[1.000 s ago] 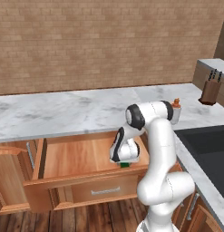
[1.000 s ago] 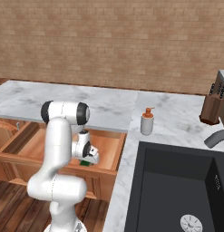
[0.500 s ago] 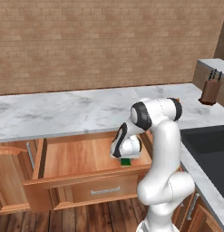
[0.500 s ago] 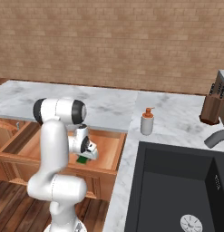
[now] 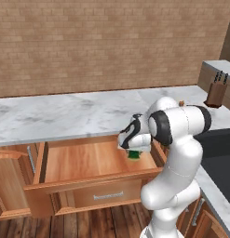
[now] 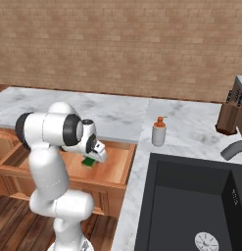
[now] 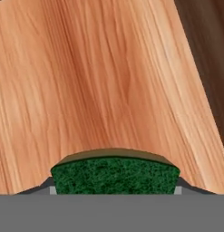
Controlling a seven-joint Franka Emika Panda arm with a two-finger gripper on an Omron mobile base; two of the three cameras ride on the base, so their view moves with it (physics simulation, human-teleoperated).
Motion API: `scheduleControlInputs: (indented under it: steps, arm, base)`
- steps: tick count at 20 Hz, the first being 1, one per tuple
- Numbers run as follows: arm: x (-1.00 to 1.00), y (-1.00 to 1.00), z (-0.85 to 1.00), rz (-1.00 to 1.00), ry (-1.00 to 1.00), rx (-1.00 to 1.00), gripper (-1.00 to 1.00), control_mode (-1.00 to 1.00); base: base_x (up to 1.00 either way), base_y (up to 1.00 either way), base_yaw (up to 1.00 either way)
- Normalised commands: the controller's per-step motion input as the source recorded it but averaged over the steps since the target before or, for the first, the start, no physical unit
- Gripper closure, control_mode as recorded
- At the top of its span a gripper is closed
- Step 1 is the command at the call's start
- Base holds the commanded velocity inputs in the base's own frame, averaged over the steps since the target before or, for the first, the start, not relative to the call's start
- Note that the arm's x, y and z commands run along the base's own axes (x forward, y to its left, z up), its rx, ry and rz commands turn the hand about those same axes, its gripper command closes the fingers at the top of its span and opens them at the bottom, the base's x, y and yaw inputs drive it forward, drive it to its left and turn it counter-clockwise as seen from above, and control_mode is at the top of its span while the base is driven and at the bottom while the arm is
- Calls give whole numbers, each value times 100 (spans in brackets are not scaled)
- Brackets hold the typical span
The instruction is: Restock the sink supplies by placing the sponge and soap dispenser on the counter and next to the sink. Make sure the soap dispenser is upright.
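My gripper (image 5: 133, 152) is shut on the green sponge (image 5: 133, 155) and holds it just above the floor of the open wooden drawer (image 5: 84, 162). From the right base the sponge (image 6: 87, 161) hangs under the hand, with the gripper (image 6: 91, 157) over the drawer's right part. The hand view has the sponge (image 7: 115, 174) pinched between the two fingertips of the gripper (image 7: 114, 190), drawer wood behind it. The soap dispenser (image 6: 158, 132) stands upright on the marble counter (image 6: 117, 113), just behind the dark sink (image 6: 191, 201). Its orange top (image 5: 181, 103) peeks over my arm.
A brown knife block (image 6: 229, 113) stands on the counter at the far right, also seen as the knife block (image 5: 215, 93). A grey faucet (image 6: 233, 148) reaches over the sink's right side. The brick wall runs behind the counter. The pulled-out drawer front (image 5: 95, 195) juts toward my base.
The hand has risen a little off the drawer floor with the sponge in it, and the arm's elbow has swung outward. The soap dispenser has not moved.
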Motion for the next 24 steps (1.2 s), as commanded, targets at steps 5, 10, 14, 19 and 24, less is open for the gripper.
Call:
scheduleControlInputs:
  steps: [5,10,14,19,24]
  arm:
    - [0,-68,80,-22,0,3,100,-100]
    - [0,-95,46,-31,0,9,100,-100]
    - [0,-100,62,-32,0,11,100,-100]
    - [-1,-100,40,-36,0,14,100,-100]
    - [0,-100,25,-40,0,19,100,-100]
  base:
    - [0,0,0]
    - [0,0,0]
    - [0,0,0]
    - [0,0,0]
    - [0,0,0]
